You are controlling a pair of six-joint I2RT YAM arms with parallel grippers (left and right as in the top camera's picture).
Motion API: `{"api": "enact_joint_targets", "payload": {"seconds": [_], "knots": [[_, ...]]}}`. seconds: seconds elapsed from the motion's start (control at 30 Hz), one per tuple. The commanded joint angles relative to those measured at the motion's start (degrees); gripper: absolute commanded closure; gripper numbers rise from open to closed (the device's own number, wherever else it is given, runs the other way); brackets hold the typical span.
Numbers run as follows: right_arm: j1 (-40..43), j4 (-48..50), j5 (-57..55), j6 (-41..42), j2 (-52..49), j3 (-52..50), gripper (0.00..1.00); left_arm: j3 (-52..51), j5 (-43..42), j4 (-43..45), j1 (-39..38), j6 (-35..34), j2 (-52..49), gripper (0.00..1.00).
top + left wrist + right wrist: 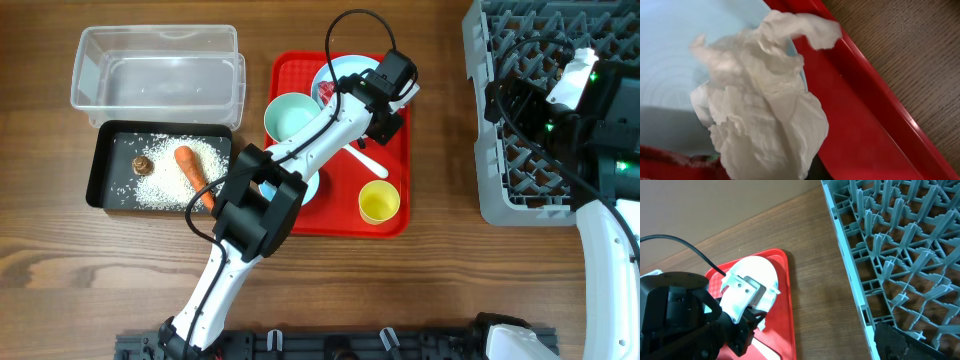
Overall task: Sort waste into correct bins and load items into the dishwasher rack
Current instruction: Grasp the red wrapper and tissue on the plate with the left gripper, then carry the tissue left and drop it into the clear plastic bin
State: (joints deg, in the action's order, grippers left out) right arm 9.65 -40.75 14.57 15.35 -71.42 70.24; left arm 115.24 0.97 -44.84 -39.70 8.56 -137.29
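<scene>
The left gripper [393, 100] is seen from overhead reaching across the red tray [340, 215] to the pale blue plate [340, 72], but what lies at its tips is masked there by the arm. That is supplied by the left wrist view: the crumpled white napkin [760, 100] is bunched directly at the fingertips and fills the frame. The jaws are closed together on it, though the fingers themselves are hidden behind the paper. Under the napkin the plate [670, 50] and the tray's raised rim [855, 125] are shown, and the red foil wrapper [670, 162] is glimpsed at the lower edge, just beside the grip. Only the overhead view gives the rest. Toward the arm's base from that gripper, the mint-green bowl [292, 115], light blue bowl [310, 185], white plastic spoon [365, 157] and small yellow cup [379, 202] are set on the tray. Well off to its left, the shallow black tub [100, 170] holds the orange carrot [192, 168], brown scrap [143, 165] and rice grains [165, 185], with the clear tub [150, 70] beyond it. The right gripper [510, 100] is held with its jaws spread wide and nothing between them, at the rim of the grey dishwasher rack [500, 190]. From the right wrist, the rack's pegs [900, 240] are seen alongside, and the left gripper is seen over the tray [785, 305] from the side.
</scene>
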Motion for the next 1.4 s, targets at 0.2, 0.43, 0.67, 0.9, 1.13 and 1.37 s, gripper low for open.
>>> {"api": "enact_joint_targets", "payload": {"seconds": [0.2, 0.43, 0.67, 0.9, 1.13, 1.37], "knots": [[0.0, -0.1, 0.9, -0.3, -0.5, 0.6, 0.01, 0.2, -0.3, 0.2, 0.0, 0.0, 5.6, 0.96], [0.0, -0.1, 0.9, -0.4, -0.5, 0.6, 0.01, 0.2, -0.1, -1.3, 0.2, -3.1, 11.0, 0.96], [0.0, -0.1, 0.8, -0.4, -0.5, 0.6, 0.02, 0.2, 0.0, -2.9, 0.2, -5.6, 13.5, 0.96], [0.0, 0.0, 0.9, -0.3, -0.5, 0.6, 0.02, 0.2, 0.0, -2.2, 0.2, -6.5, 16.3, 0.96], [0.0, 0.0, 0.9, -0.3, -0.5, 0.6, 0.01, 0.2, 3.6, -1.7, 1.0, -7.8, 20.4, 0.96], [0.0, 0.2, 0.9, -0.2, -0.5, 0.6, 0.02, 0.2, 12.4, -1.6, 1.4, -7.7, 21.3, 0.96]]}}
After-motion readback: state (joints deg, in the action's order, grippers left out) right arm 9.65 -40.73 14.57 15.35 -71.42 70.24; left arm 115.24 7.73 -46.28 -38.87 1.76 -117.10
